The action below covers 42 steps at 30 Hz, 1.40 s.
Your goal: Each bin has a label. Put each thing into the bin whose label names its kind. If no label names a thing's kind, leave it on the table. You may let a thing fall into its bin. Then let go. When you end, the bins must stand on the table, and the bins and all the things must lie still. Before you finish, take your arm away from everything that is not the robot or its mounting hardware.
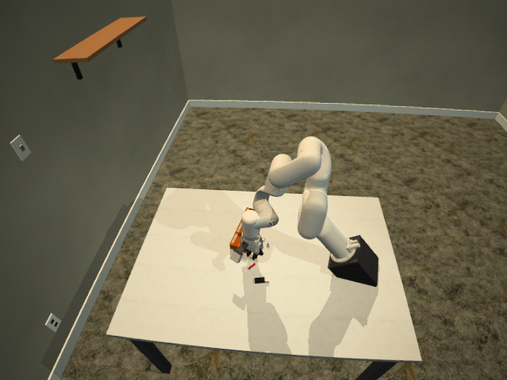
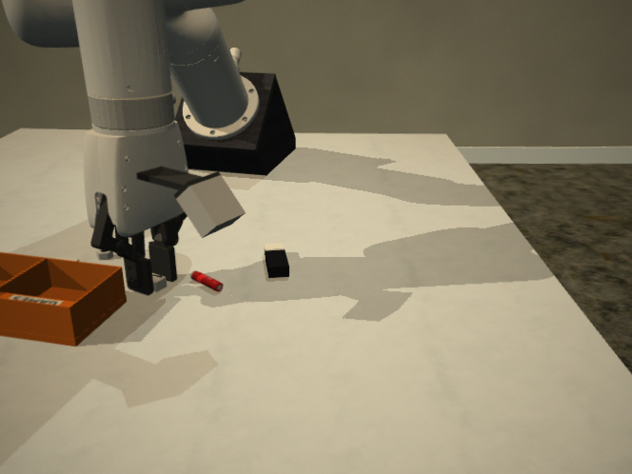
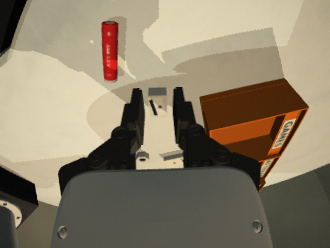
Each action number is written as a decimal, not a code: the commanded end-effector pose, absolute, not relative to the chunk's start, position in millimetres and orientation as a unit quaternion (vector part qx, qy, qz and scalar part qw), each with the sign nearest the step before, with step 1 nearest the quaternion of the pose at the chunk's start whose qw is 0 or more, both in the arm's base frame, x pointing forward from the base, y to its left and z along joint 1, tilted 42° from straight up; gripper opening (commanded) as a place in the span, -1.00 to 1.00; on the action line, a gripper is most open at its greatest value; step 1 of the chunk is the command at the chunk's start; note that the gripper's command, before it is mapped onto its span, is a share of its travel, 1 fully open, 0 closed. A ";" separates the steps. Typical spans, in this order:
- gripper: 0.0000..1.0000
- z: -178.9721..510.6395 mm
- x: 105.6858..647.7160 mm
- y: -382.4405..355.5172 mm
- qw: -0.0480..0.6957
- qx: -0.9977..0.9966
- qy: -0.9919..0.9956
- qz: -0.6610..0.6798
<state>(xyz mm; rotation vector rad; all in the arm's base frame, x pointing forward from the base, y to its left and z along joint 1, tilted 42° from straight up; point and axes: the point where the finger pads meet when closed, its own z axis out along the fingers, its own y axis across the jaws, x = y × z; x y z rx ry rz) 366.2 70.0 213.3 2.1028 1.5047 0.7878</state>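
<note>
My gripper (image 1: 254,256) (image 2: 152,286) (image 3: 158,100) is partly open and low at the table. Its fingers stand on either side of a small grey sharpener-like block (image 2: 159,284) (image 3: 158,93), with gaps seen in the wrist view. A red battery (image 1: 251,265) (image 2: 207,281) (image 3: 110,50) lies beside the gripper. A black and white block (image 1: 259,280) (image 2: 277,264) lies farther off. A grey nut (image 1: 267,245) (image 2: 104,253) (image 3: 142,157) and a small metal piece (image 3: 173,159) lie behind the fingers. The orange bin (image 1: 235,242) (image 2: 35,324) (image 3: 245,111) has a GAMES label; another label is partly hidden.
The bin's near wall stands close beside one finger in the wrist view. The white table (image 1: 184,294) (image 2: 408,383) carries everything. The black robot base (image 1: 356,265) (image 2: 240,158) stands at the table's far side in the exterior view.
</note>
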 end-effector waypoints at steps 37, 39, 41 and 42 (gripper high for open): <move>-1.00 221.7 360.0 70.5 0.218 0.759 0.543 0.286; -1.00 226.7 355.5 70.6 0.218 0.759 0.543 0.286; -1.00 231.7 351.0 70.8 0.218 0.759 0.543 0.286; -1.00 234.2 348.8 70.8 0.218 0.759 0.543 0.286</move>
